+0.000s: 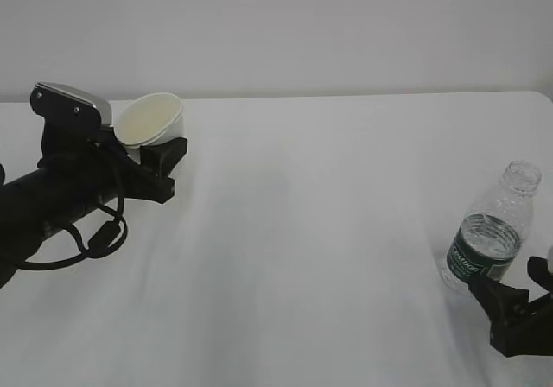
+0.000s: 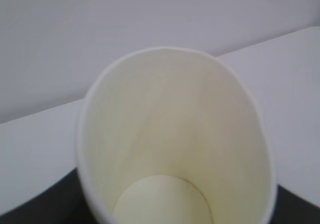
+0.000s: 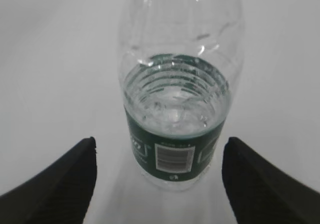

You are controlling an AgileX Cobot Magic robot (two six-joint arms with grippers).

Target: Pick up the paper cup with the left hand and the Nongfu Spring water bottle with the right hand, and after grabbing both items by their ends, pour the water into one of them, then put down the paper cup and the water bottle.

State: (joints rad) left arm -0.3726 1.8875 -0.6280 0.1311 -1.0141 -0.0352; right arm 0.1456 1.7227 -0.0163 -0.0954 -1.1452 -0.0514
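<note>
The left hand grips the cup at the table's far left, tilted, mouth facing the camera. At the near right, the bottle stands part full of water, uncapped. The right hand sits open, 2 fingers flanking its base without touching.

A: Light's soft and even; only faint shadows on the white table.
B: All views are slightly blurred, and the paper cup, close to the lens, looks softest.
</note>
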